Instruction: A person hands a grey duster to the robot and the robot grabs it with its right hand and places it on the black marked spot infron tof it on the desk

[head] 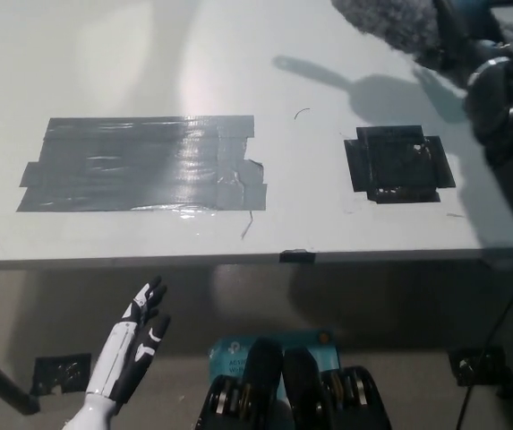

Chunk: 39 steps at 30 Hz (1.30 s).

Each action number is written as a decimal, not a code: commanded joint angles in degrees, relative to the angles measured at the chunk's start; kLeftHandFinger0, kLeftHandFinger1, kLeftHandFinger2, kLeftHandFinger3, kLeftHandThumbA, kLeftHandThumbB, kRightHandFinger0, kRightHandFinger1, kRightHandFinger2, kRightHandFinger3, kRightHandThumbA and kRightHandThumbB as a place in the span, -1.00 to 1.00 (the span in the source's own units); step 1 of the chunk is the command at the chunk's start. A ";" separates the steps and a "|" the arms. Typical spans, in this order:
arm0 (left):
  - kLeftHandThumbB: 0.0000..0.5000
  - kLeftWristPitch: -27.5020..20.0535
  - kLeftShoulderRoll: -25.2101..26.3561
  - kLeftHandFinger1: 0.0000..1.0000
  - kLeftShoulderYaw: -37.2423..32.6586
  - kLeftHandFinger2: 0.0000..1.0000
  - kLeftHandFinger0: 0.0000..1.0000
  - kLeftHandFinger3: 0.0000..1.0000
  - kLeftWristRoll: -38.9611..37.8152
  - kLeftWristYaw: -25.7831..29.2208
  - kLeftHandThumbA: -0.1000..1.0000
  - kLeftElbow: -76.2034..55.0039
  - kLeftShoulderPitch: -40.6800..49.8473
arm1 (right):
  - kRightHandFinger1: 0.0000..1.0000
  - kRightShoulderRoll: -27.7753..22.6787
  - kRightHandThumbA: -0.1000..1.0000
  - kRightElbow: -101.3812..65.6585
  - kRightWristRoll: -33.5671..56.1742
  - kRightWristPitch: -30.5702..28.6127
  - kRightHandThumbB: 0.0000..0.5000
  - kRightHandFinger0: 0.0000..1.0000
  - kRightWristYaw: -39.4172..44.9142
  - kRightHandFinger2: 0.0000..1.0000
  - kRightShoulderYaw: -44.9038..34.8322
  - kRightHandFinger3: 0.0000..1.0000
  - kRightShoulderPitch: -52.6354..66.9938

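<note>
The grey fluffy duster [389, 21] is up at the top right of the head view, lifted above the white desk [238, 54]. My black right hand [460, 34] is shut on it, with the duster's head sticking out to the left. The black marked spot [397, 164] lies uncovered on the desk, below and slightly left of the duster, whose shadow falls just beyond it. My white left hand [136, 345] rests open at the lower left, below the desk's front edge.
A wide patch of grey tape [140, 164] covers the desk's left half. A small black clip [296, 256] sits on the front edge. A blue box [269, 348] and a floor socket [59, 372] lie under the desk.
</note>
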 commanded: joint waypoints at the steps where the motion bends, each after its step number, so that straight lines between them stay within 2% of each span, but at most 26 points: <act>1: -0.40 -0.61 1.23 1.00 -0.09 1.00 1.00 1.00 0.60 -0.60 0.88 -1.75 -0.82 | 0.36 -3.09 -1.00 -1.34 1.59 -4.27 -0.39 -0.74 7.08 1.00 1.58 0.99 -3.93; 4: -0.39 -0.66 1.14 1.00 -0.25 1.00 1.00 1.00 0.64 -0.45 0.87 -1.57 -0.90 | 0.35 -4.06 -1.00 -0.85 2.83 -5.05 -0.32 -0.77 9.58 0.96 2.00 0.92 -2.99; 7: -0.40 -0.24 1.26 1.00 -0.40 1.00 1.00 1.00 0.92 -0.53 0.88 -1.92 -0.87 | 0.34 -4.75 -1.00 -0.13 2.57 -6.24 -0.27 -0.80 11.49 0.97 3.37 1.00 -2.01; 8: -0.41 -0.29 1.29 1.00 -0.42 1.00 1.00 1.00 0.87 -0.56 0.88 -1.86 -0.90 | 0.40 -4.80 -1.00 0.08 2.79 -6.25 -0.25 -0.62 12.44 0.99 3.61 1.00 -1.74; 9: -0.42 -0.31 1.24 1.00 -0.51 1.00 1.00 1.00 0.84 -0.59 0.88 -1.83 -0.96 | 0.66 -4.83 -1.00 -0.82 2.21 -4.76 -0.32 0.07 13.13 1.00 4.08 1.00 -1.22; 10: -0.42 -0.24 1.22 1.00 -0.54 1.00 1.00 1.00 0.77 -0.61 0.88 -1.92 -0.95 | 0.22 -4.77 -1.00 -1.08 1.94 -4.42 -0.28 0.38 13.42 0.98 4.43 1.00 -0.80; 11: -0.42 -0.20 1.22 1.00 -0.56 1.00 1.00 1.00 0.75 -0.62 0.87 -1.97 -0.97 | 0.16 -4.81 -1.00 -1.09 2.02 -4.52 -0.28 0.34 13.49 0.99 4.54 1.00 -0.68; 12: -0.41 0.09 1.18 1.00 -0.53 1.00 1.00 1.00 0.60 -0.66 0.87 -2.06 -1.00 | 0.08 -4.76 -1.00 -1.06 2.12 -5.07 -0.27 -0.28 13.91 1.00 4.93 1.00 -0.32; 13: -0.41 0.04 1.21 1.00 -0.55 1.00 1.00 1.00 0.70 -0.60 0.87 -2.10 -1.03 | 0.16 -4.65 -1.00 -0.81 2.37 -5.42 -0.26 -0.58 14.01 1.00 5.01 1.00 -0.08; 16: -0.41 0.11 1.14 1.00 -0.54 1.00 1.00 1.00 0.64 -0.54 0.86 -2.06 -1.23 | 0.34 -3.83 -1.00 0.06 2.06 -4.44 -0.30 -0.70 15.03 1.00 5.74 1.00 0.17; 20: -0.40 -0.27 1.24 1.00 -0.77 1.00 1.00 1.00 1.14 -0.42 0.88 -1.80 -1.63 | 0.29 -3.11 -1.00 0.19 2.10 -3.40 -0.35 -0.79 15.84 0.90 5.96 1.00 -0.02; 22: -0.39 -0.05 1.26 1.00 -0.75 1.00 1.00 1.00 0.84 -0.57 0.88 -1.81 -1.89 | 0.27 -2.70 -1.00 -0.47 1.60 -1.40 -0.30 -0.71 16.57 0.77 6.07 0.85 -0.30; 23: -0.39 0.00 1.24 1.00 -0.73 1.00 1.00 1.00 0.74 -0.58 0.88 -1.85 -1.87 | 0.27 -2.60 -1.00 -0.43 1.60 -1.03 -0.31 -0.70 16.79 0.78 6.06 0.87 -0.38; 24: -0.39 -0.05 1.19 1.00 -0.71 1.00 1.00 1.00 0.83 -0.46 0.88 -1.90 -1.84 | 0.31 -2.31 -0.78 -0.54 1.77 0.27 -0.28 -0.55 17.76 0.80 5.96 0.91 -0.62; 25: -0.40 -0.16 1.20 1.00 -0.71 1.00 1.00 1.00 0.85 -0.43 0.88 -1.89 -1.83 | 0.42 -2.15 -0.62 -0.72 1.88 0.89 -0.21 -0.29 18.29 0.75 5.81 0.80 -0.71; 26: -0.40 -0.31 1.26 1.00 -0.67 1.00 1.00 1.00 0.70 -0.49 0.88 -1.88 -1.93 | 0.94 -2.15 -0.44 -1.60 2.24 1.57 -0.14 0.24 18.87 1.00 5.42 1.00 -0.71; 27: -0.41 -0.36 1.29 1.00 -0.63 1.00 1.00 1.00 0.69 -0.48 0.88 -1.81 -1.99 | 1.00 -2.42 -0.09 -3.32 3.46 2.47 0.02 1.00 20.39 1.00 4.55 1.00 -0.54; 28: -0.41 -0.42 1.20 1.00 -0.68 1.00 1.00 1.00 0.67 -0.47 0.88 -1.78 -2.10 | 1.00 -2.75 0.04 -4.16 4.00 2.64 0.36 1.00 20.88 1.00 4.06 1.00 -0.41; 29: -0.41 -0.48 1.16 1.00 -0.66 1.00 1.00 1.00 0.62 -0.45 0.88 -1.75 -2.23 | 1.00 -2.99 0.09 -4.80 4.64 2.61 0.36 1.00 21.25 1.00 3.51 1.00 -0.38; 30: -0.38 -0.35 1.13 1.00 -0.63 1.00 1.00 1.00 0.64 -0.42 0.88 -1.72 -2.30 | 1.00 -3.64 0.42 -5.28 4.08 2.55 0.67 1.00 22.29 1.00 3.95 1.00 -0.84; 31: -0.37 -0.24 1.14 1.00 -0.61 1.00 1.00 1.00 0.74 -0.38 0.88 -1.73 -2.38 | 1.00 -4.02 0.52 -5.54 4.98 2.39 0.86 1.00 23.39 1.00 3.36 1.00 -1.41; 32: -0.36 -0.09 1.18 1.00 -0.55 1.00 1.00 1.00 0.70 -0.40 0.88 -1.77 -2.49 | 1.00 -4.34 0.57 -5.47 6.15 1.95 0.95 1.00 24.47 1.00 2.59 1.00 -2.13; 33: -0.32 0.16 1.30 1.00 -0.48 1.00 1.00 1.00 0.60 -0.53 0.89 -1.89 -2.63 | 1.00 -4.91 0.73 -4.87 7.13 0.98 1.00 1.00 25.86 1.00 2.13 1.00 -3.44; 35: -0.34 -0.31 1.23 1.00 -0.57 1.00 1.00 1.00 0.56 -0.50 0.89 -1.55 -2.88 | 1.00 -5.65 0.78 -5.17 11.70 1.67 1.00 1.00 29.67 1.00 -0.82 1.00 -4.99; 37: -0.30 0.21 1.09 1.00 -0.53 1.00 1.00 1.00 0.35 -0.59 0.89 -1.66 -2.98 | 1.00 -5.78 0.61 -8.16 18.17 7.54 1.00 1.00 35.19 1.00 -5.43 1.00 -5.73; 39: -0.25 1.01 1.01 1.00 -0.45 1.00 1.00 1.00 0.29 -0.63 0.88 -1.90 -3.03 | 1.00 -6.17 0.60 -10.13 21.81 12.02 1.00 1.00 38.86 1.00 -8.35 1.00 -6.98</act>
